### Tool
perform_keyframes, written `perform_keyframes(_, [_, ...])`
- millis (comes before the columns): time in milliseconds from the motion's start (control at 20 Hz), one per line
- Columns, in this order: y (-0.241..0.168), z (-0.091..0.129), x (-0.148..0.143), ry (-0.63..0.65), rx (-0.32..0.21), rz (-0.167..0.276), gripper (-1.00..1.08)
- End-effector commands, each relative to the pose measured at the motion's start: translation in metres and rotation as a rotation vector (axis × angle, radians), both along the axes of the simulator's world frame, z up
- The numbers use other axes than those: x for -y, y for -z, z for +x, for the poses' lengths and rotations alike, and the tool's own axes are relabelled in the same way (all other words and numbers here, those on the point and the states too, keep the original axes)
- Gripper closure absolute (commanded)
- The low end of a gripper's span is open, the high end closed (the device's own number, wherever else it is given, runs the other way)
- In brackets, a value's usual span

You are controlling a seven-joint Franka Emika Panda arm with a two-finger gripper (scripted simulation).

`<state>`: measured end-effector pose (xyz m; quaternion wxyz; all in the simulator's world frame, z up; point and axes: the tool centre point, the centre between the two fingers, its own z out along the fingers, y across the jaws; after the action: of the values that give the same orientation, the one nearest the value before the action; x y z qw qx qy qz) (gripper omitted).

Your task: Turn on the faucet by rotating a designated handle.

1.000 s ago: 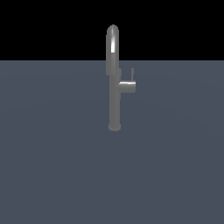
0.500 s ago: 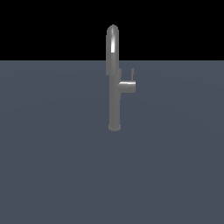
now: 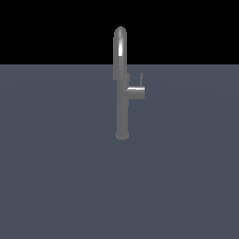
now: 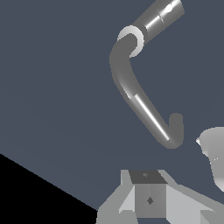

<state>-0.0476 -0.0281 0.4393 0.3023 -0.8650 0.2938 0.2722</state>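
In the exterior view the faucet (image 3: 122, 93) stands upright on the flat grey surface, a slim metallic column with an arched top. A short side stub (image 3: 136, 92) points toward the exterior view's right, and the handle (image 3: 141, 79) rises from its end as a thin rod. No arm or gripper shows in that view. The wrist view looks onto the faucet's curved spout (image 4: 133, 89) from close range. My gripper (image 4: 164, 216) shows only at the frame's edge, its two fingers closed together with nothing between them, clear of the spout.
The grey surface (image 3: 56, 177) stretches around the faucet, with black background behind it. A pale grey rounded part (image 4: 214, 153) sits at the edge of the wrist view beside the spout; I cannot tell which piece it is.
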Motion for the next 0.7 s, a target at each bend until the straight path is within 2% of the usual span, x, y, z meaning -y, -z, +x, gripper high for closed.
perform_keyframes(0, [0.01, 0.013, 0.005, 0.048, -0.046, 0.049, 1.08])
perform_keyframes(650, [0.083, 0.072, 0.034, 0.317, -0.307, 0.321, 1.08])
